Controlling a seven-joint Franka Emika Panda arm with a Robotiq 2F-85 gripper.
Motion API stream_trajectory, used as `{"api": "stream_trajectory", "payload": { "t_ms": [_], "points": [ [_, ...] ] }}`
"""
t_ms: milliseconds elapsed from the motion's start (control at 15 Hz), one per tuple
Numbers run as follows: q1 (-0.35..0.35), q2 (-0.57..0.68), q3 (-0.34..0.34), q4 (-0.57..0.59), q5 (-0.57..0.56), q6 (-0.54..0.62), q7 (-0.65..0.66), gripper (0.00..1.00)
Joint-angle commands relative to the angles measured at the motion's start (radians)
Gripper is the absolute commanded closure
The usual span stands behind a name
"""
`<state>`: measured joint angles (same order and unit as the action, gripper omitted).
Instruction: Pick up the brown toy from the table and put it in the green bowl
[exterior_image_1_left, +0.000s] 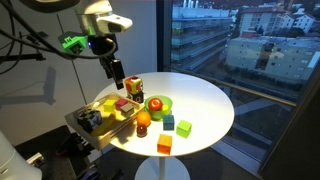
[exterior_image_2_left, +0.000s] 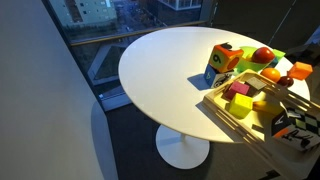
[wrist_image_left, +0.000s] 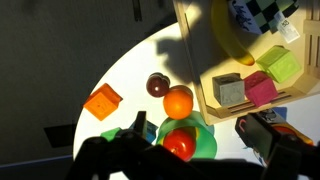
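Observation:
The brown toy (wrist_image_left: 157, 85) is a small dark lump on the white table, touching the orange ball (wrist_image_left: 178, 101). In an exterior view it sits just in front of the ball (exterior_image_1_left: 141, 131). The green bowl (wrist_image_left: 203, 143) lies beside the ball and holds a red round fruit (wrist_image_left: 180, 145); it also shows in both exterior views (exterior_image_1_left: 165, 103) (exterior_image_2_left: 276, 52). My gripper (wrist_image_left: 200, 135) is open and empty, high above the bowl and the tray's edge. In an exterior view it hangs above the table's left side.
A wooden tray (wrist_image_left: 205, 80) holds grey, pink and green blocks. An orange cube (wrist_image_left: 103, 101) lies near the table edge. A small green cube (exterior_image_1_left: 184, 127) and a many-coloured cube (exterior_image_1_left: 133, 87) stand on the round table (exterior_image_1_left: 205, 100).

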<state>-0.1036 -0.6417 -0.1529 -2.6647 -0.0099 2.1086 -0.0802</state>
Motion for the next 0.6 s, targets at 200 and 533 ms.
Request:
{"api": "stream_trajectory", "payload": {
  "t_ms": [200,533],
  "points": [
    [-0.007,0.137,0.032,0.095,-0.036,-0.073,-0.003,0.00],
    [-0.005,0.228,0.038,0.104,-0.074,-0.041,-0.015,0.00]
  ]
}}
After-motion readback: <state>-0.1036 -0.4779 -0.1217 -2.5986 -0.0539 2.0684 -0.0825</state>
